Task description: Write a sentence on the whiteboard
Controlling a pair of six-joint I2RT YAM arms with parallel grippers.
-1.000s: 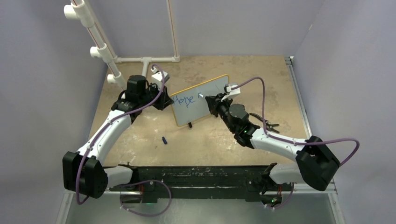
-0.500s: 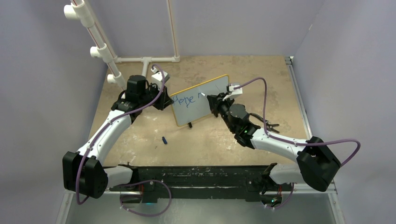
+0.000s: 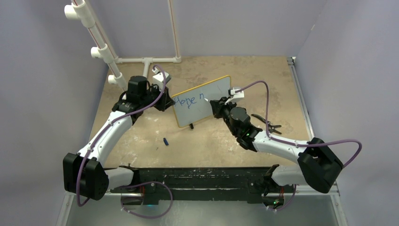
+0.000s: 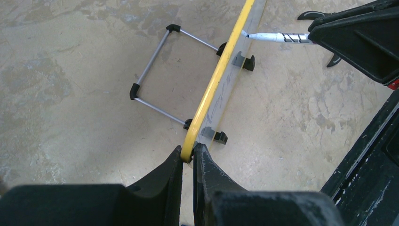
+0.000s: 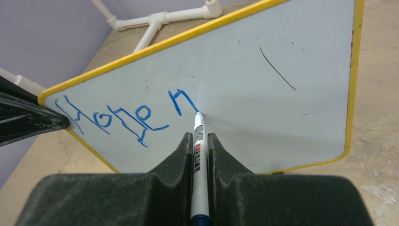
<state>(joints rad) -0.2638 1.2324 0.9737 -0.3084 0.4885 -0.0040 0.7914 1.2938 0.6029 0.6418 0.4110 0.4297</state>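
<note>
The right gripper (image 5: 200, 137) is clenched on a marker (image 5: 198, 126) whose tip touches the whiteboard (image 5: 277, 117) straight ahead of the fingers, at the foot of a blue "n". Left of that tip the sentence (image 5: 117, 117) reads "Hope n", and a thin dark stroke (image 5: 277, 69) lies up to the right. The left gripper (image 4: 187, 151) pinches the whiteboard's yellow frame at its near end. The whiteboard stands on the table (image 4: 61, 94) and runs away ahead of the fingers, with its wire stand (image 4: 155, 70) to their left.
</note>
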